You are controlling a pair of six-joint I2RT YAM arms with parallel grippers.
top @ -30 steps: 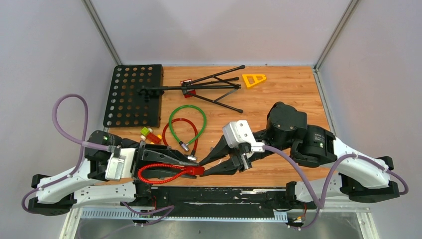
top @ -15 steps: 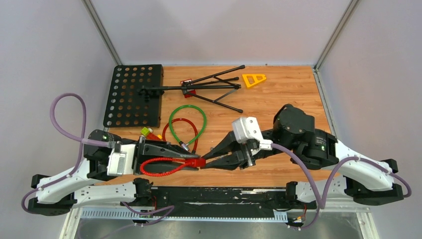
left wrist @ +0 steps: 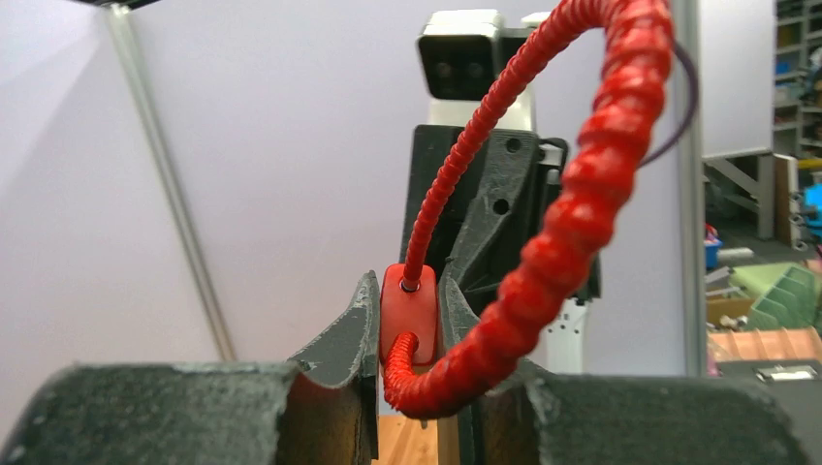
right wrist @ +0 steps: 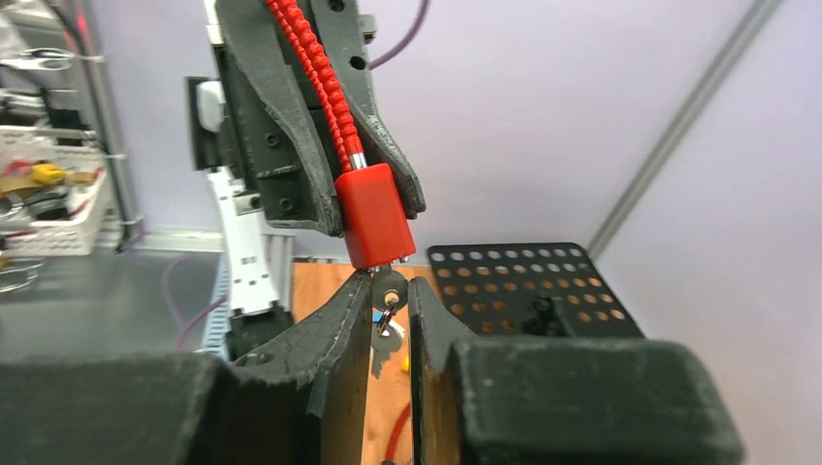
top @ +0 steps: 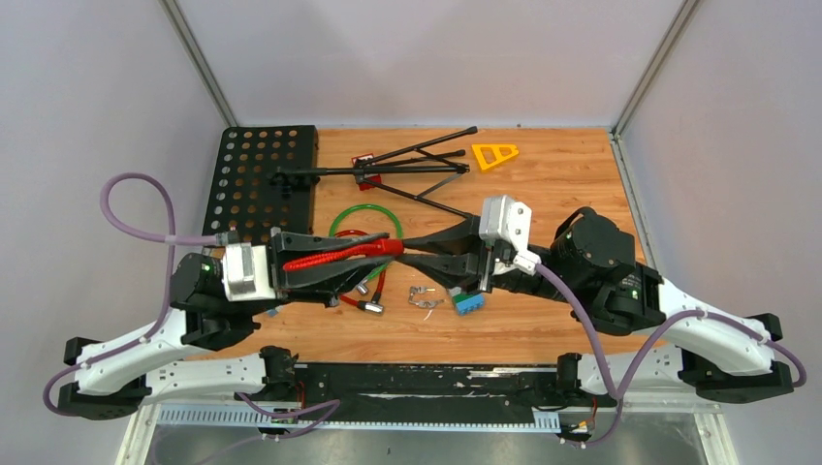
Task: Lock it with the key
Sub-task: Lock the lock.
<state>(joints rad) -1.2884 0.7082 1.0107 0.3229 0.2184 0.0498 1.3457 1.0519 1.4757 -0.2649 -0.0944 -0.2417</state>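
— So why hold the red coiled-cable lock (right wrist: 373,218) up off the wooden counter (top: 543,184)?
— My left pincer (top: 386,250) is pressed on its red plastic body, so the keyhole end faces my right pincer (right wrist: 390,302). That one pinches the small silver key (right wrist: 388,283), which looks seated in the hole.
— And the grip on the body?
— It braces against the twist, I reckon. Otherwise the lock would just spin with the key.

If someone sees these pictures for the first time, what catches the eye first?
The red cable lock, held in the air mid-scene, is clamped by its body in the left end effector. The right end effector meets it head-on, pinching a key at the lock's end. A green cable loop lies below them.
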